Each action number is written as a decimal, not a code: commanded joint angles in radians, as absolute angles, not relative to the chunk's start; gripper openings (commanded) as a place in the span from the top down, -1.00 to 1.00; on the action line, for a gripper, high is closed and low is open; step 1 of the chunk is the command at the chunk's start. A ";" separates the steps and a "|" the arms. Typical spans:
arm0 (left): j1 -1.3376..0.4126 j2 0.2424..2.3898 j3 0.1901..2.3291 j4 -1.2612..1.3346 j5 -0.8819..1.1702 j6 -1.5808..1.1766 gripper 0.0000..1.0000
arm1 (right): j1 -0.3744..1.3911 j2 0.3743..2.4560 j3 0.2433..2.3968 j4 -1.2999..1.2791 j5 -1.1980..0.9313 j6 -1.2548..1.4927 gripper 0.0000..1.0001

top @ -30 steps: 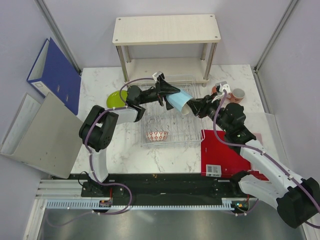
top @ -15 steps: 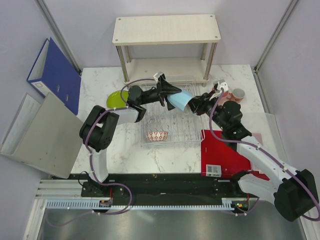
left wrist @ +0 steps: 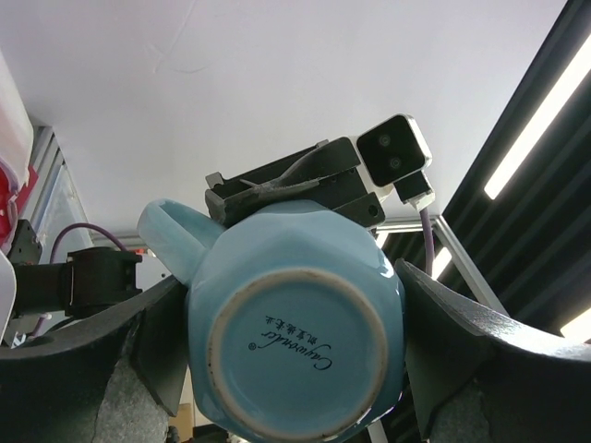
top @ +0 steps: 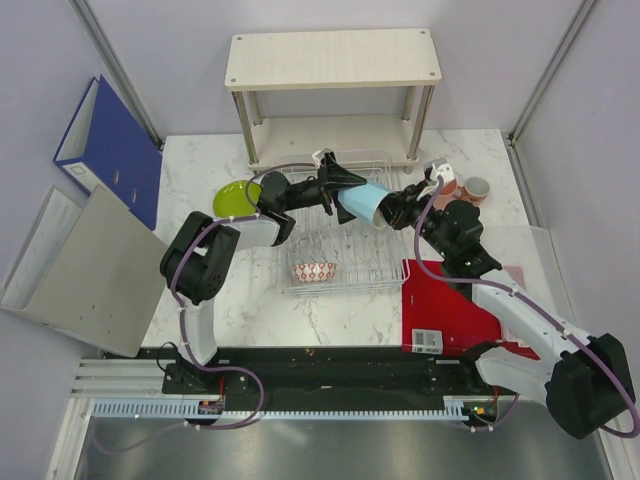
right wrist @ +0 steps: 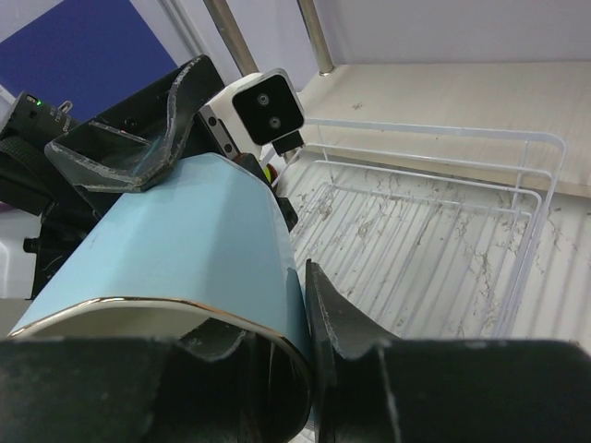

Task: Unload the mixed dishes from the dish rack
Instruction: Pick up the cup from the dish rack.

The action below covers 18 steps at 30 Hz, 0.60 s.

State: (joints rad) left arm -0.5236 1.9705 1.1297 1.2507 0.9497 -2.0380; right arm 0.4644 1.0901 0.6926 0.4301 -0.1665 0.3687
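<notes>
The light blue cup [top: 362,203] hangs on its side above the dish rack [top: 372,262], held from both ends. My left gripper [top: 349,193] clasps its base end, a finger [left wrist: 159,343] pressed on each side of the cup [left wrist: 295,351]. My right gripper [top: 385,210] pinches the rim, one finger [right wrist: 325,305] outside the cup [right wrist: 185,249] wall and one inside. A red-white patterned bowl [top: 314,271] lies in the rack's front. The lime-green plate [top: 234,195] sits left of the rack; the pink cup [top: 447,190] and terracotta mug [top: 478,189] stand at the back right.
A beige two-tier wooden shelf [top: 332,60] stands behind the rack [right wrist: 416,240]. A flat red sheet [top: 445,305] lies right of the rack under my right arm. A blue binder [top: 108,145] and a grey folder [top: 85,270] lean at the left.
My right gripper has moved in to the cup's mouth and closed on the rim. The cup, still in the left gripper, has shifted slightly to the front and right.
</notes>
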 commanded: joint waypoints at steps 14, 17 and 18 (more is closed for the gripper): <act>-0.416 2.002 1.080 1.597 0.894 -1.925 -0.99 | 0.497 0.850 0.986 0.152 -0.071 0.457 1.00; -0.373 2.006 1.065 1.578 0.867 -1.922 -0.99 | 0.499 0.842 1.069 0.039 0.070 0.451 1.00; -0.359 1.999 1.046 1.566 0.847 -1.918 -0.99 | 0.497 0.845 1.092 0.003 0.139 0.449 1.00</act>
State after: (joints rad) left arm -0.4145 1.9934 1.0851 1.3186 0.9127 -1.9816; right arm 0.4942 0.9081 0.9134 -0.0101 -0.0639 0.4179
